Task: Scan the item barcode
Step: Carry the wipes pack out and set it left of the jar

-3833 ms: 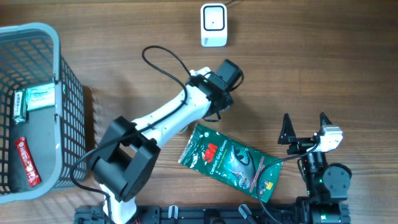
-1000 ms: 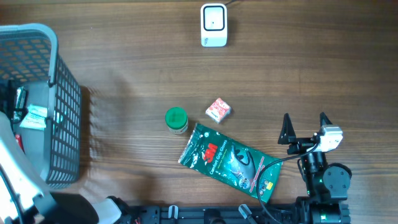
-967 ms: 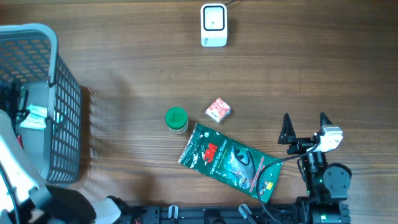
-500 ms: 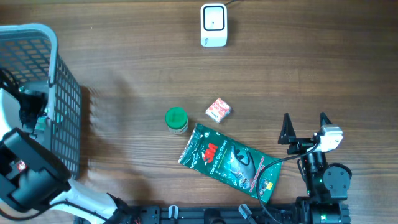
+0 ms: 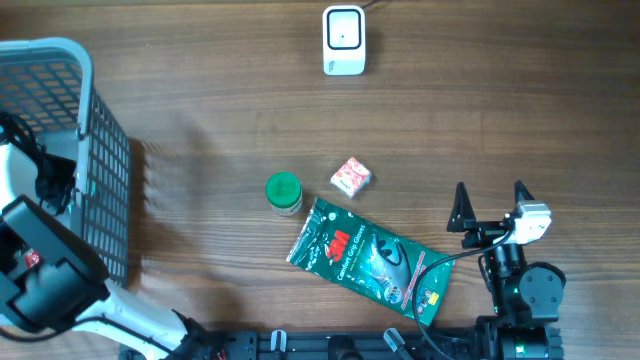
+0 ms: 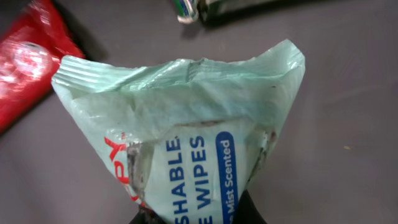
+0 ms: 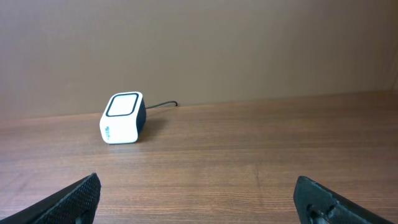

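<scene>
at the far left of the wooden worktop [image 5: 520, 110] a grey wire basket [image 5: 104, 170] is seen, and the left arm [image 5: 45, 275] is reached down into it. inside the basket the left tool [image 6: 196, 214] is clenched on a pale green pack of wipes [image 6: 186, 143], which is gripped at its lower end between the two dark fingers, its crimped top edge pointing away from the wrist camera. whether the pack is lifted off the grey basket floor [image 6: 342, 124] cannot be told. a red packet [image 6: 28, 59] is lying on that floor to the left of the wipes, and the edge of another dark packet [image 6: 224, 5] is seen beyond them.

near the middle of the worktop a small jar with a green lid [image 5: 284, 193] is standing upright. just to its right a small red and white box [image 5: 351, 177] is lying, and nearer, just beside both, a green 3m gloves bag [image 5: 368, 258] is laid flat at a slant. at the far edge, well apart from these, the white barcode scanner [image 5: 343, 40] is placed.

at the near right the right tool [image 5: 490, 205] is held released, its fingers spread wide with nothing between them, and it is pointed toward the scanner.
</scene>
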Robot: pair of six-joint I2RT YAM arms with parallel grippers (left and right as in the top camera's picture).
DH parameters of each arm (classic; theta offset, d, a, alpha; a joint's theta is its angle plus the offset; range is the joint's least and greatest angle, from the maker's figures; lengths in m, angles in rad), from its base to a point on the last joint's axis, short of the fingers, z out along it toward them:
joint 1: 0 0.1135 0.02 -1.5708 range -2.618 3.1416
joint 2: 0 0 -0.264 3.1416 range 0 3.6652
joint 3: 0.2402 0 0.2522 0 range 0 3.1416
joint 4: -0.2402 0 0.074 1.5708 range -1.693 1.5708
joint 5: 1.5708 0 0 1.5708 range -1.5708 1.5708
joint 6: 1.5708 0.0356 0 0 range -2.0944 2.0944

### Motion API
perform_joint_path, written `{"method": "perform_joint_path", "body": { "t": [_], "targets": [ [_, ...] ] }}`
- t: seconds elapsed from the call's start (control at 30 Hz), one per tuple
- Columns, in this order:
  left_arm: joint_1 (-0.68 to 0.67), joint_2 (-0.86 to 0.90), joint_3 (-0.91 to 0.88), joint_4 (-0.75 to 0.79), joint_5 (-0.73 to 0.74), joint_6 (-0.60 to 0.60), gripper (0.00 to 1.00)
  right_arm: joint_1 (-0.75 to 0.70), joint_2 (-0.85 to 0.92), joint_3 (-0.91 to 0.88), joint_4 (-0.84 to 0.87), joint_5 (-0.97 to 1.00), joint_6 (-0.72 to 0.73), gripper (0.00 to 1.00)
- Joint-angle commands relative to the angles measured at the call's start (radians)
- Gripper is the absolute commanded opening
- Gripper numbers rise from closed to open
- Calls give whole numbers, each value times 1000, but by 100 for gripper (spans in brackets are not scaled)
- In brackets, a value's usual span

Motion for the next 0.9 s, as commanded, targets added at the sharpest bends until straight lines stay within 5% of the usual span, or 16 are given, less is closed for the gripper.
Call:
{"method": "perform_joint_path", "body": {
  "t": [0.0,0.23,0.37,0.53,0.6,0.87],
  "targets": [
    [12,-205,13,-2,-9,1,4,1,-6,-1,2,6,3,100],
    [-45,-804,15,54,341,-48,4,1,-6,-1,2,6,3,100],
    [-371,-1021,14,65,364,-48,4,1,-6,-1,2,6,3,100],
    [-755,-908,-50,-113,176,-27,4,1,-6,-1,2,6,3,100],
    [-871,-808,-110,-182,33,-137,4,1,-6,-1,2,6,3,100],
    [-993,-446,-413,-7,-33,-408,4,1,-6,-1,2,6,3,100]
  ]
}}
